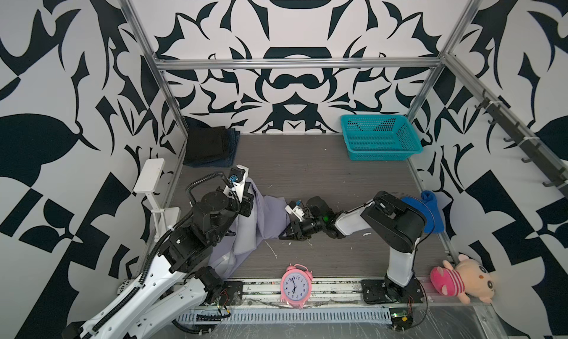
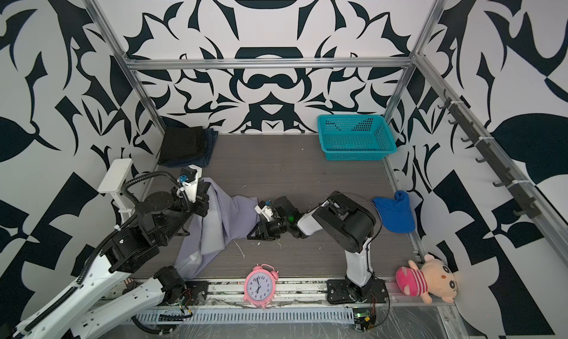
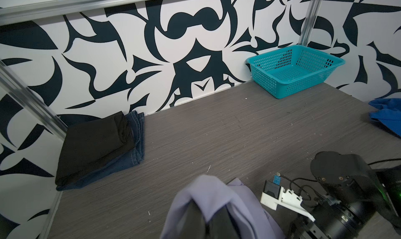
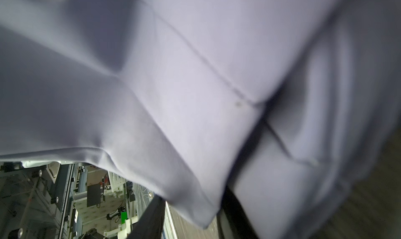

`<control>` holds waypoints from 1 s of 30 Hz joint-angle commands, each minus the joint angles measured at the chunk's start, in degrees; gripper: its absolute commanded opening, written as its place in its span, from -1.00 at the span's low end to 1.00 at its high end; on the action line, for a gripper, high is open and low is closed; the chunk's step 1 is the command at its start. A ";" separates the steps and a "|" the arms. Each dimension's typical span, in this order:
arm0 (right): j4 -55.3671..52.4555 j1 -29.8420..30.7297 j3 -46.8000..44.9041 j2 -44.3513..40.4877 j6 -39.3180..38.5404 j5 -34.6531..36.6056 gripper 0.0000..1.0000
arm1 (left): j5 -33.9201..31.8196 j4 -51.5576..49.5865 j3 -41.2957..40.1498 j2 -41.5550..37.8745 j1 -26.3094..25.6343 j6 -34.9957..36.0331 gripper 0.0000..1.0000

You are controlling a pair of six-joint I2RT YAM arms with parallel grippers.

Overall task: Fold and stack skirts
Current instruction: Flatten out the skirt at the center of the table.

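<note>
Lavender skirt (image 1: pixel 261 220) slopes far-to-near; left gripper (image 3: pixel 206 218) pinches raised end.

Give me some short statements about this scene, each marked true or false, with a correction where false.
1. The black skirt lies folded on top of the denim skirt. True.
2. The left end effector is shut on the lavender skirt. True.
3. The lavender skirt lies in the teal basket. False: the basket is empty.
4. The pink alarm clock stands beside the basket. False: it is at the front rail, between the arm bases.
</note>
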 commanded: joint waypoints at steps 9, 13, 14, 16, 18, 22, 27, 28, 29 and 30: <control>-27.45 -1.59 5.86 -19.50 -12.81 8.19 -1.00 | -1.55 1.83 -0.39 -3.21 0.13 -0.25 -1.00; -36.04 -6.09 9.28 -28.82 -15.93 8.66 -1.00 | -0.87 3.46 -0.69 -4.62 0.13 0.19 -1.00; -37.23 -7.22 10.21 -30.29 -15.97 8.07 -1.00 | -0.50 3.64 -0.53 -4.88 0.13 0.22 -1.00; -42.56 -9.21 13.62 -33.68 -17.82 8.27 -1.00 | 0.73 3.78 0.17 -5.45 0.13 0.25 -1.00; -49.49 -10.58 18.19 -36.82 -20.89 10.59 -1.00 | 2.11 3.28 1.55 -6.13 0.13 0.50 -1.00; -62.04 -15.39 30.10 -43.57 -26.77 15.50 -1.00 | 5.66 1.25 5.49 -7.42 0.17 1.22 -1.00; -73.73 -20.92 43.79 -48.71 -31.52 21.46 -1.00 | 11.19 -1.20 10.24 -9.06 0.13 2.35 -1.00; -75.90 -21.27 46.35 -49.38 -32.51 22.87 -1.00 | 12.10 -1.89 11.14 -9.32 0.13 2.78 -1.00; -78.11 -21.38 48.66 -49.75 -33.49 24.70 -1.00 | 12.93 -2.54 11.96 -9.48 0.13 3.19 -1.00; -80.61 -21.39 51.17 -50.18 -34.48 27.74 -1.00 | 13.77 -3.53 12.90 -9.60 0.13 3.64 -1.00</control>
